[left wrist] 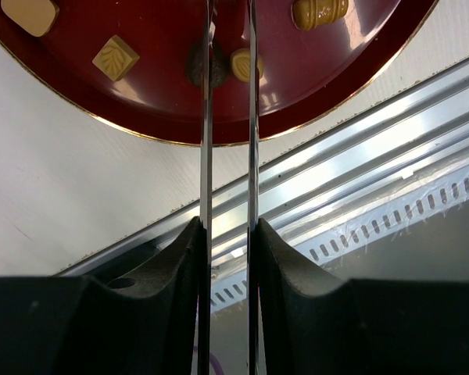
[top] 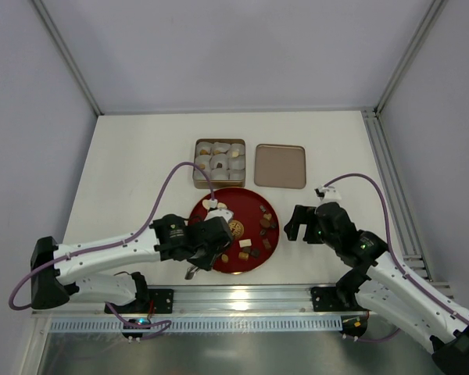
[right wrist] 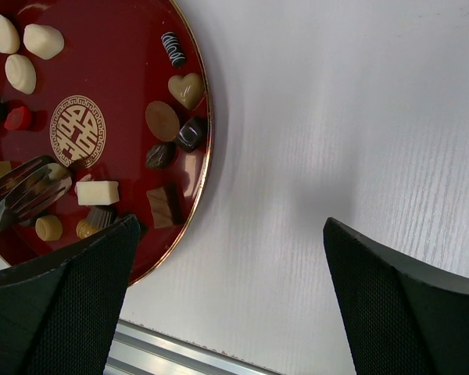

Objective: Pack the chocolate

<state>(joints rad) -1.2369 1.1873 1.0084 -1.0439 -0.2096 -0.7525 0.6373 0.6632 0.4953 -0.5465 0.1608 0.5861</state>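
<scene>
Steel tongs [left wrist: 206, 156], pinched in the left hand [left wrist: 227, 234], reach past a tan leaf-stamped chocolate [left wrist: 241, 64] at the red plate [left wrist: 336, 70]'s near edge. Squeeze gently, lift straight, then carry to the far tin [top: 196, 176] of paper cups [top: 217, 163]. The right hand [right wrist: 228, 226] hangs wide, empty.

Red plate [left wrist: 313, 70] is cut off by the top edge; on it, a dark chocolate [left wrist: 193, 64] sits half hidden behind the tongs [left wrist: 205, 156]
</scene>
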